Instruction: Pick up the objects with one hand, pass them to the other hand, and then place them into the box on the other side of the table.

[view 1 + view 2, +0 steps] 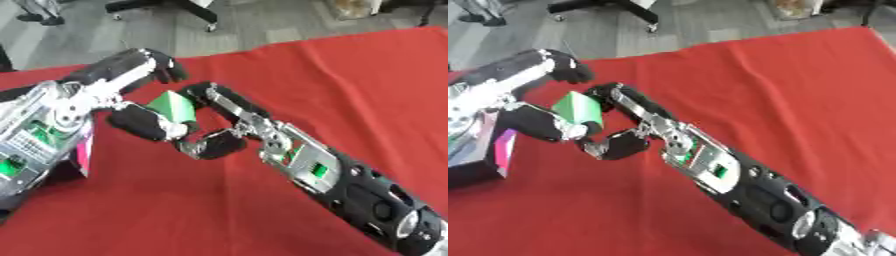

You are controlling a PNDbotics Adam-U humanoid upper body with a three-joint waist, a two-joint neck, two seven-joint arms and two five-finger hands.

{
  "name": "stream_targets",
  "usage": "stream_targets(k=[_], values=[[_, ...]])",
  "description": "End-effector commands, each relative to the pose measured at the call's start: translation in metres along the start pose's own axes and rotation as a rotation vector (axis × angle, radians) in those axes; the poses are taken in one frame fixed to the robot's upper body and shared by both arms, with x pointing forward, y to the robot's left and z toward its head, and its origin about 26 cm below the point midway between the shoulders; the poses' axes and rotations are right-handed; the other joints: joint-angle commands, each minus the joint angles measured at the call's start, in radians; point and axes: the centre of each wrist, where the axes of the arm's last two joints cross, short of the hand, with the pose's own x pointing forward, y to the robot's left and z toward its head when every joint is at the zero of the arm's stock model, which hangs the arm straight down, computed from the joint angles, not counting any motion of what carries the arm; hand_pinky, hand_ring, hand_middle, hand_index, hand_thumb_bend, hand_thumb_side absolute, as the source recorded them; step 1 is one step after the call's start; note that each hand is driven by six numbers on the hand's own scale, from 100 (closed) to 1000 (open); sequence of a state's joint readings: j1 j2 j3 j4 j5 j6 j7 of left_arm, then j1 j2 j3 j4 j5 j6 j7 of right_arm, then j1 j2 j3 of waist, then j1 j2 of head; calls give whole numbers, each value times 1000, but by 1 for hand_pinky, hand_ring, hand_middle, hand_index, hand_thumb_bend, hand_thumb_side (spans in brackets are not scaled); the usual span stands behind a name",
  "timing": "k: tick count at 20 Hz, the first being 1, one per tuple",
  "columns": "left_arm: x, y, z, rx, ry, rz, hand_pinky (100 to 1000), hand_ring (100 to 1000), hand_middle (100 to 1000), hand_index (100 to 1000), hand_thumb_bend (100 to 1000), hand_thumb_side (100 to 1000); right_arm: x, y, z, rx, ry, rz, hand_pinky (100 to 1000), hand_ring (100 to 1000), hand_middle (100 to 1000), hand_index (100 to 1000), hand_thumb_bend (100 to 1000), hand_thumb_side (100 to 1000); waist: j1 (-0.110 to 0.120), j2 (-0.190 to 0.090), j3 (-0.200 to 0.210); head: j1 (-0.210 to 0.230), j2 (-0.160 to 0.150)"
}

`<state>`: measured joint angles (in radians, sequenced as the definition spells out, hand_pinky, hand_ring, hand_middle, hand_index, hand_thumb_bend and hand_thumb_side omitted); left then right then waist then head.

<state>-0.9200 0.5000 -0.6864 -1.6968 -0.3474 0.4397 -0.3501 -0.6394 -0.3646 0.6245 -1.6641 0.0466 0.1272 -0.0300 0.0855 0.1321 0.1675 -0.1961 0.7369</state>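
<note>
Here both hands meet above the red cloth, left of centre. The green block sits between them, off the table. The left hand curls round it, one finger arched over the top and the thumb under it. The right hand reaches in from the lower right, its fingers bent about the block's right side and touching it. A box with a pink side lies under the left arm.

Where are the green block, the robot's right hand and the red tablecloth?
green block (pixel 173 106), left eye view, its front face.
right hand (pixel 229 116), left eye view, its palm.
red tablecloth (pixel 780 95), right eye view, bare cloth.
</note>
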Motion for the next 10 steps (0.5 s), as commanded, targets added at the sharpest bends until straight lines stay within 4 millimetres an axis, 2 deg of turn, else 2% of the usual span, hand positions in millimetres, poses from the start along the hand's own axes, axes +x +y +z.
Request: stream_targets(k=[1, 5, 10], values=[[3, 10, 2, 23, -10, -12, 834, 766, 717, 816, 491, 357, 8, -3, -2, -8, -33, 3, 780, 674, 452, 569, 118, 100, 10, -12, 0, 1, -6], [2, 9, 2, 22, 0, -16, 837, 771, 727, 825, 508, 359, 8, -3, -2, -15, -33, 3, 780, 674, 452, 568, 100, 100, 10, -11, -1, 1, -6], [0, 9, 1, 13, 26, -32, 843, 787, 745, 843, 577, 355, 7, -3, -1, -24, -26, 1, 779, 674, 451, 568, 100, 100, 11, -11, 0, 1, -5]])
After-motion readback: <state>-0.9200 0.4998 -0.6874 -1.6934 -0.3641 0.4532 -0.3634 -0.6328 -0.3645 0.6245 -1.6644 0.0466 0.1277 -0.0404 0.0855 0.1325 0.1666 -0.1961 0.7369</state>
